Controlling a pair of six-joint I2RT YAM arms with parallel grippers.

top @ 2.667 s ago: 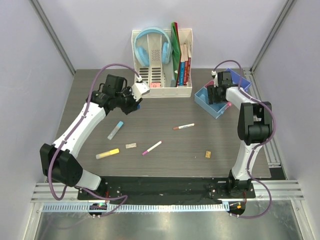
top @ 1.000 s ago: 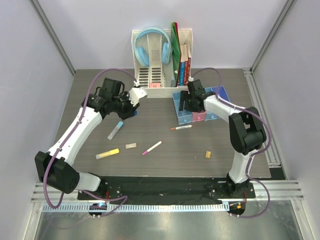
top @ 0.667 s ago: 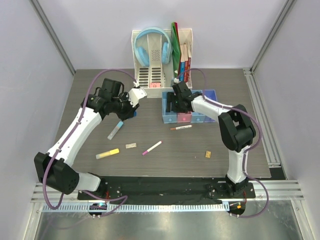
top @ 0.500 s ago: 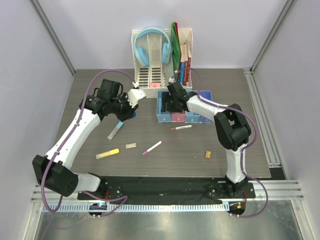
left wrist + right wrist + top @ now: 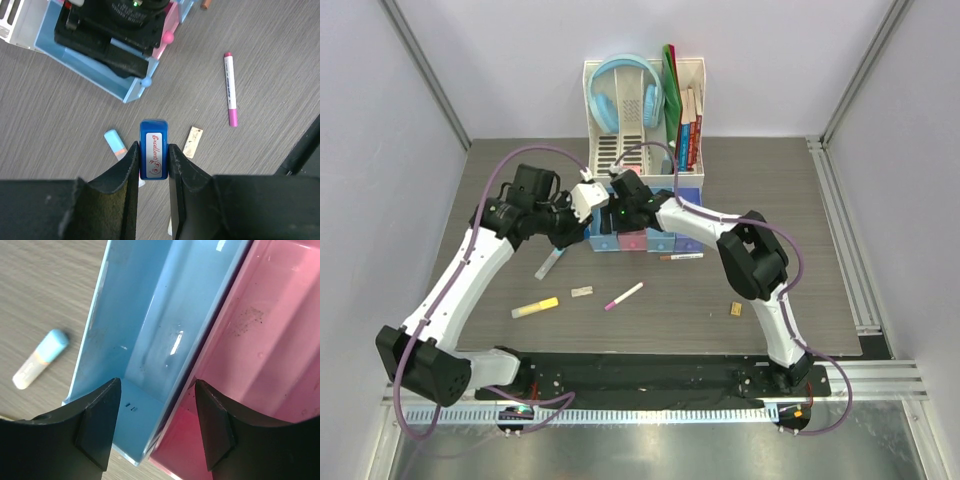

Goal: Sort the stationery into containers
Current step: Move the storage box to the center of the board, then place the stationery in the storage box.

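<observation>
Left gripper is pinching the small blue block by its two long sides. The block hangs over bare surface, just short of the near corner of the blue bin.

Right gripper has its jaws spread and straddles the shared wall, one finger in the blue bin and one in the pink bin. As far as I can see it is not clamped on the wall.

Risks as I read them:
- Arm clash: the right gripper's body fills most of the blue bin in the left wrist view. If that's the target, the left gripper has almost no free opening and could hit the right wrist or its cable on the way in.
- Early release: let go here and the block lands on the surface beside the light-blue-capped marker and the tan block — not sorted.
- Block dropped onto the right gripper instead of the bin floor would bounce out or get carried off.
- Any right-arm motion with fingers hooked inside drags the whole row of bins, shifting the target under the left arm. It could also shove the white marker with brownish cap, which lies just beside the row's front edge.

Safer order, in my judgement: clear the right gripper first, then place.
</observation>
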